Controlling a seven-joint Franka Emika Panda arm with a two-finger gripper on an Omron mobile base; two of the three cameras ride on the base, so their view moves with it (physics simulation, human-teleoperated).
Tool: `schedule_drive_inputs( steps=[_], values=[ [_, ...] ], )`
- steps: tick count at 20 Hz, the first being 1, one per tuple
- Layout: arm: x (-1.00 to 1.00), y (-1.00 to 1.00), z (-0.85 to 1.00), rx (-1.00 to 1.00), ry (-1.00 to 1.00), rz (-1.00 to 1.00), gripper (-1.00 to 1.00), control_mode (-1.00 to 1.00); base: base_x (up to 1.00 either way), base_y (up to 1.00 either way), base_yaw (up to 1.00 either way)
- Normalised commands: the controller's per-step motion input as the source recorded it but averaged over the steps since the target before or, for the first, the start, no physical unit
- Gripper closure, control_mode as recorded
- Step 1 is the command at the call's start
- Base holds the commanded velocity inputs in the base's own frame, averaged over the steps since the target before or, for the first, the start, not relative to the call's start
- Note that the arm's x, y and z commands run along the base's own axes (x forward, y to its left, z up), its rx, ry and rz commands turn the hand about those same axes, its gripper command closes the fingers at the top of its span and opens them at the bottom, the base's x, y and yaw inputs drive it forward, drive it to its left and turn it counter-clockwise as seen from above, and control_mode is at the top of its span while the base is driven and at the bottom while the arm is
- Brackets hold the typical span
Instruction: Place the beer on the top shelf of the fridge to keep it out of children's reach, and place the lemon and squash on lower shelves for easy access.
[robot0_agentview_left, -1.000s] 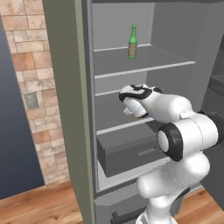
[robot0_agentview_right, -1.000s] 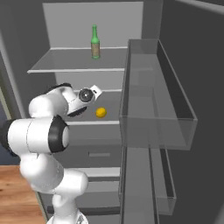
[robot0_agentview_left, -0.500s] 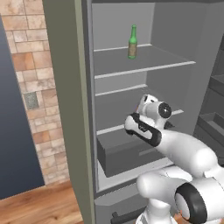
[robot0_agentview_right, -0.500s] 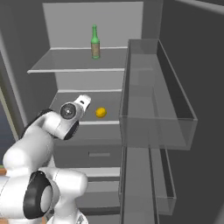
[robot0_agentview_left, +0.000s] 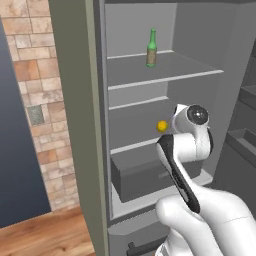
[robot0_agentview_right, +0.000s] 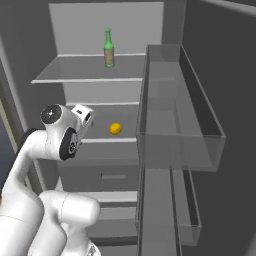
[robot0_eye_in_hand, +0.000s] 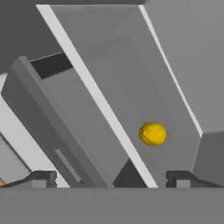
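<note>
The green beer bottle (robot0_agentview_left: 151, 47) (robot0_agentview_right: 108, 48) stands upright on the fridge's top shelf (robot0_agentview_left: 165, 75). The yellow lemon (robot0_agentview_left: 162, 126) (robot0_agentview_right: 115, 128) (robot0_eye_in_hand: 152, 133) rests alone on a lower shelf (robot0_agentview_right: 115, 141), behind that shelf's pale front edge (robot0_eye_in_hand: 96, 94). My gripper (robot0_eye_in_hand: 111, 179) is open and holds nothing. It sits in front of that shelf, back from the lemon and touching nothing. One dark fingertip (robot0_eye_in_hand: 41, 177) shows at each side of the hand view. The squash is out of view.
Under the lemon's shelf sits a dark grey drawer (robot0_agentview_left: 145, 175) (robot0_eye_in_hand: 48, 127) with a bar handle. The open fridge door (robot0_agentview_right: 180, 125) with its clear bins stands close on the right. The fridge's left wall (robot0_agentview_left: 80, 125) and a brick wall (robot0_agentview_left: 30, 100) lie to the left.
The arm has drawn back out of the fridge, away from the lemon's shelf, and the hand has swung round. The lemon and beer stay put. The jaws stay open.
</note>
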Motion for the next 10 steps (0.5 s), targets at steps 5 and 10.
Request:
schedule_drive_inputs(
  steps=[5, 10],
  values=[
    [-1.00, 0.00, 0.24, -0.07, 0.23, -0.08, -1.00, -1.00, 0.00, 0.00, 0.00],
    [-0.69, 0.00, 0.30, 0.15, 0.03, -0.26, -1.00, -1.00, 0.00, 0.00, 0.00]
  ],
)
